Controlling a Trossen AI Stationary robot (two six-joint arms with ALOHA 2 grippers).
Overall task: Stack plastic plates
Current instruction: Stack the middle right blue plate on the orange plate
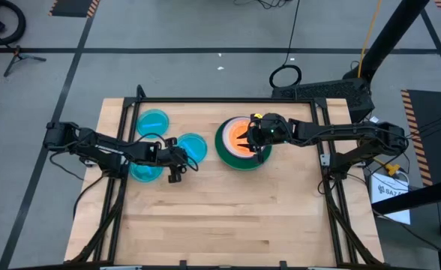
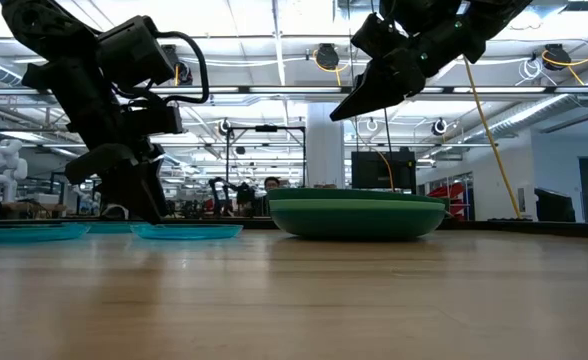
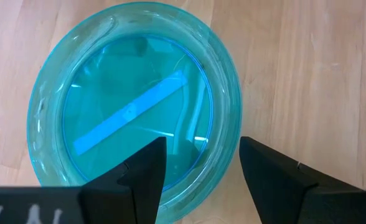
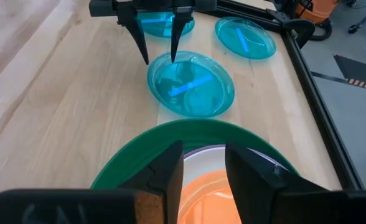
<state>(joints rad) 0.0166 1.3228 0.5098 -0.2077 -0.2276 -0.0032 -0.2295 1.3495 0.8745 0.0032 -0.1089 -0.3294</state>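
A stack sits right of the table's middle: a large dark green plate (image 1: 222, 146) at the bottom, a white one (image 4: 198, 155) in it, and a small orange divided plate (image 1: 241, 139) on top. Three translucent blue plates lie flat on the left (image 1: 153, 120) (image 1: 196, 146) (image 1: 142, 172). My right gripper (image 4: 205, 165) hovers open and empty above the stack, well clear of it in the low view (image 2: 342, 112). My left gripper (image 3: 201, 168) is open and points down at the middle blue plate (image 3: 133, 106). One finger stands inside its rim and one outside.
A black metal frame (image 1: 228, 100) borders the wooden table (image 1: 228, 217) at the far edge and both sides. The near half of the table holds no objects. The blue plates lie close together, two of them beside the left arm (image 1: 100, 150).
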